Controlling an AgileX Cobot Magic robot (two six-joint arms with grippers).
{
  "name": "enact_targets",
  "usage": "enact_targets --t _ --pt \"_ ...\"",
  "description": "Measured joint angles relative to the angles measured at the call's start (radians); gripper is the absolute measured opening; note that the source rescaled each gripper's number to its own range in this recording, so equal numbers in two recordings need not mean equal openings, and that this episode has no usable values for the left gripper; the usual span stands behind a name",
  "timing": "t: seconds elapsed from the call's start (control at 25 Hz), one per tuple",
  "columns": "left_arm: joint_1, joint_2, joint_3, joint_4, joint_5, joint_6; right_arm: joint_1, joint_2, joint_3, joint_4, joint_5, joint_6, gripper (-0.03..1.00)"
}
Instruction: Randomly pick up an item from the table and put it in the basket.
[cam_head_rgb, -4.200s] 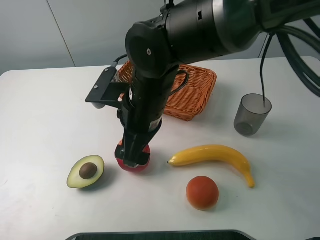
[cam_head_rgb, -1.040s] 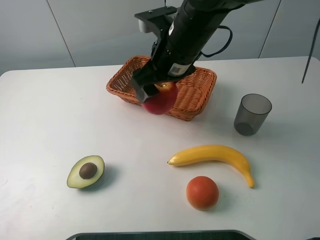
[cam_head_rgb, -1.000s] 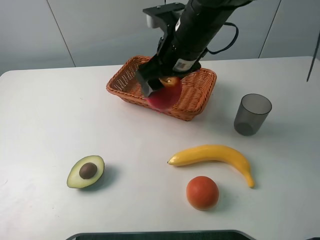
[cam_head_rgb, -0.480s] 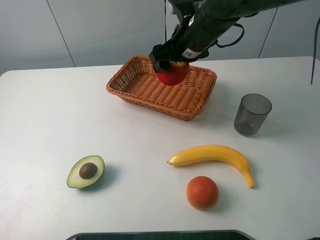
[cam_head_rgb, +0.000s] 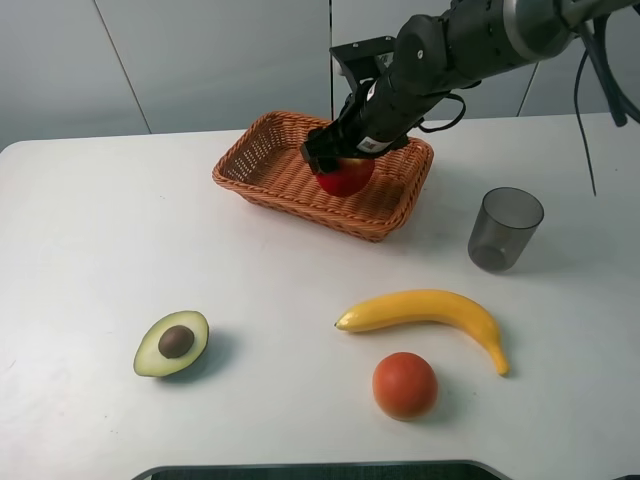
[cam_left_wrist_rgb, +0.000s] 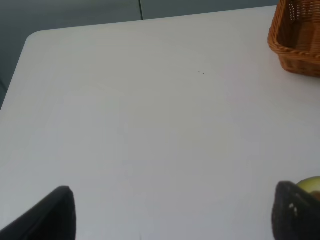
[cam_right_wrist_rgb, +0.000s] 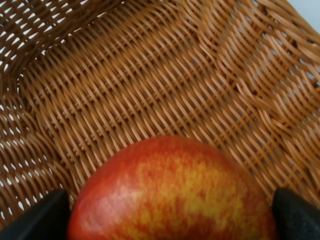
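The red apple (cam_head_rgb: 346, 177) with yellowish streaks sits low inside the orange-brown wicker basket (cam_head_rgb: 266, 170) at the back of the white table (cam_head_rgb: 90, 230). My right gripper (cam_head_rgb: 340, 160) is shut on the apple, one finger on each side. In the right wrist view the apple (cam_right_wrist_rgb: 175, 192) fills the space between the fingertips (cam_right_wrist_rgb: 42, 215), just above the basket weave (cam_right_wrist_rgb: 150, 75). My left gripper (cam_left_wrist_rgb: 175, 220) is open and empty above the bare table (cam_left_wrist_rgb: 150, 115); it is out of the exterior view.
A halved avocado (cam_head_rgb: 172, 343) lies front left, and its edge shows in the left wrist view (cam_left_wrist_rgb: 311, 184). A banana (cam_head_rgb: 425, 308) and an orange-red round fruit (cam_head_rgb: 405, 385) lie front right. A grey translucent cup (cam_head_rgb: 505, 229) stands right of the basket.
My right gripper carried the apple from the front left of the table up over the basket's front rim, then lowered it into the basket. The other fruits have not moved.
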Motion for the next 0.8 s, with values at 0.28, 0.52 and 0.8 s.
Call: enact_targets --t 0.28,0.52,0.8 --pt "0.0 0.0 0.0 0.0 0.0 0.0 0.0 0.0 0.0 -0.002 -0.011 0.0 0.9" --pt "0.0 0.0 0.0 0.0 0.0 0.0 0.0 -0.019 0.0 -0.002 0.027 0.0 0.99" --pt "0.0 0.0 0.0 0.0 0.0 0.0 0.0 -0.131 0.0 -0.002 0.181 0.047 0.99"
